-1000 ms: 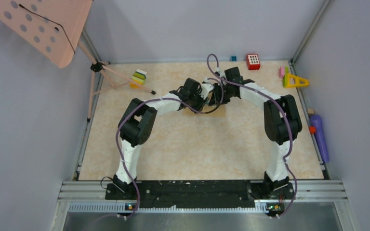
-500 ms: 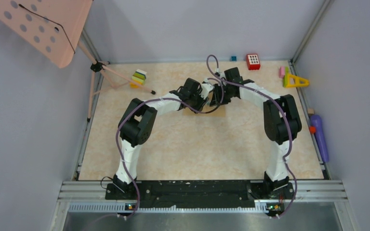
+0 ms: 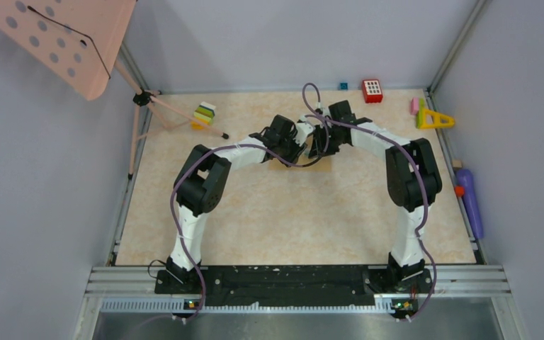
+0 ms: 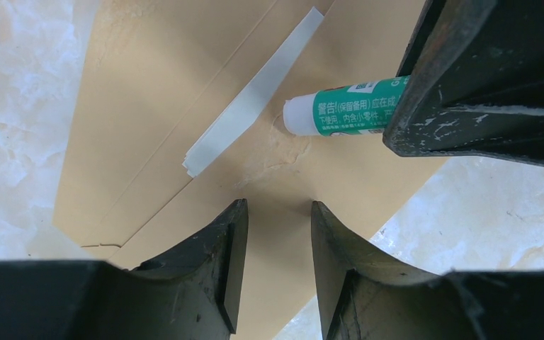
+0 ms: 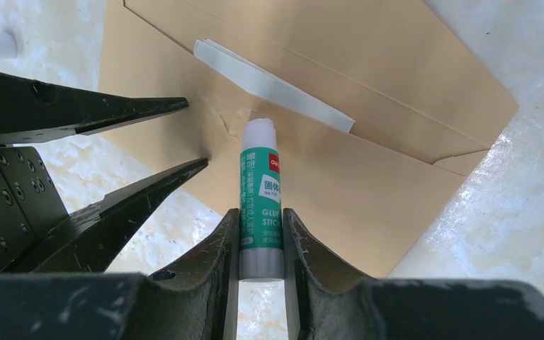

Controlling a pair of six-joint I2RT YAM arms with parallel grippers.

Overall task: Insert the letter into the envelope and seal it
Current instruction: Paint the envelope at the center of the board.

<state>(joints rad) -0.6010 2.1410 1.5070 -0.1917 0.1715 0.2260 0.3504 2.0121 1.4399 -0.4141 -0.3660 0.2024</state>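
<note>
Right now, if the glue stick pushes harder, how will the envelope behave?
The envelope looks thin and floppy: its paper wrinkles by the glue stick tip, so it would probably crease. Lying flat on the smooth table, it may slide.

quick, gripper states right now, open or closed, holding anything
left gripper: open, empty, fingers apart over the envelope
right gripper: closed on the glue stick

glue stick (image 5: pixel 261 191) tip on envelope (image 5: pixel 368 177) | letter (image 5: pixel 276 88) just beyond tip

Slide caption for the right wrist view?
Right gripper holds a glue stick, tip against the envelope body; left gripper open alongside.
</note>
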